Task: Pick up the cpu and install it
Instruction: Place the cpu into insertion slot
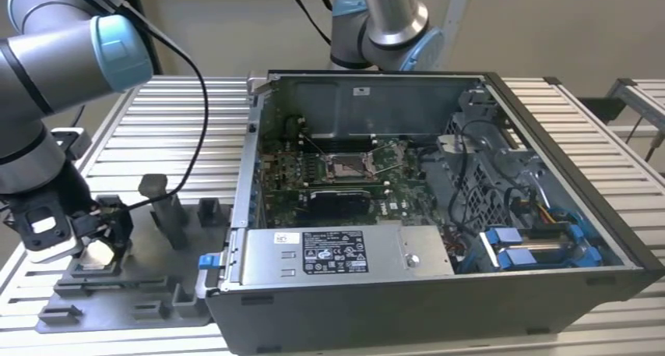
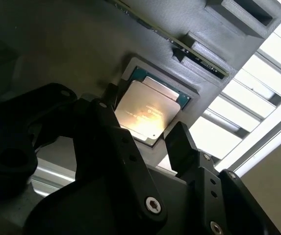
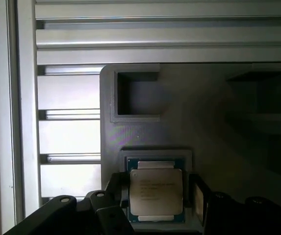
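Note:
The cpu (image 2: 149, 108), a thin square chip with a silvery top and green edge, lies flat in a recess of the dark grey holder tray (image 1: 156, 297) at the exterior view's left. My gripper (image 2: 147, 120) is lowered over it and open. Its black fingers (image 2: 179, 139) stand one on each side of the chip with small gaps. In the first wrist view the cpu (image 3: 156, 193) sits between the same two fingers (image 3: 197, 193) of the gripper (image 3: 160, 192). In the exterior view the cpu (image 1: 101, 252) shows as a bright patch under the gripper (image 1: 92, 243).
The open computer case (image 1: 624, 239) lies to the exterior view's right, with the motherboard socket (image 1: 348, 167) in its middle and a grey labelled box (image 1: 338, 252) in front. The tray carries upright posts (image 1: 156, 196) and empty pockets (image 3: 138, 95). A second arm's base (image 1: 379, 25) stands behind the case.

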Robot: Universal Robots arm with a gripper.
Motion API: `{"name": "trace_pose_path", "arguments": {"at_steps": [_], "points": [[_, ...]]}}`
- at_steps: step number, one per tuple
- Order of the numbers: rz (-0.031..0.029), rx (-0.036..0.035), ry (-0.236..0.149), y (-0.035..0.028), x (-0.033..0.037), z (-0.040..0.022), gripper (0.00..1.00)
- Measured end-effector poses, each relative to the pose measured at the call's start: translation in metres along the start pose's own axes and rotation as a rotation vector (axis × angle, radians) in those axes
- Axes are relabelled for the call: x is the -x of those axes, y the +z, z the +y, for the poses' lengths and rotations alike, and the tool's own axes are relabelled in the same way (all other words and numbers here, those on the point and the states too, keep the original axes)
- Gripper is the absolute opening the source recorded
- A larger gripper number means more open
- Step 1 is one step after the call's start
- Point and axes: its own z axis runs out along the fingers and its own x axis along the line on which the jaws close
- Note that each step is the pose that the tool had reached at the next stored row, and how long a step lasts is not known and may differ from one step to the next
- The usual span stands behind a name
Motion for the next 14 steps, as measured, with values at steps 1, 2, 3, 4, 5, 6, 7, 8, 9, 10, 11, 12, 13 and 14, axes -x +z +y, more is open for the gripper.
{"name": "trace_pose_path", "arguments": {"at_steps": [1, 2, 3, 4, 5, 6, 7, 8, 9, 10, 11, 12, 13, 14], "points": [[0.0000, 0.0000, 0.000, 0.0000, 0.0000, 0.0000, 1.00], [0.0000, 0.0000, -0.001, 0.0001, 0.0003, 0.0000, 1.00], [0.0012, 0.0000, -0.001, -0.0002, 0.0005, 0.0000, 1.00], [0.0016, 0.0000, -0.001, -0.0002, 0.0006, 0.0000, 1.00], [0.0018, 0.0000, -0.001, -0.0002, 0.0007, 0.0000, 1.00], [0.0020, 0.0000, -0.001, -0.0002, 0.0008, 0.0000, 1.00], [0.0023, -0.0001, -0.001, -0.0003, 0.0008, 0.0000, 1.00], [0.0026, -0.0001, -0.001, -0.0003, 0.0009, 0.0000, 1.00], [0.0029, -0.0001, -0.001, -0.0003, 0.0009, 0.0000, 1.00], [0.0033, -0.0001, -0.001, -0.0004, 0.0010, 0.0000, 1.00], [0.0035, -0.0001, -0.001, -0.0004, 0.0010, 0.0000, 1.00], [0.0035, -0.0001, -0.001, -0.0004, 0.0010, 0.0000, 1.00], [0.0036, -0.0001, -0.001, -0.0004, 0.0010, 0.0000, 1.00], [0.0036, -0.0001, -0.001, -0.0004, 0.0010, 0.0000, 1.00]]}}
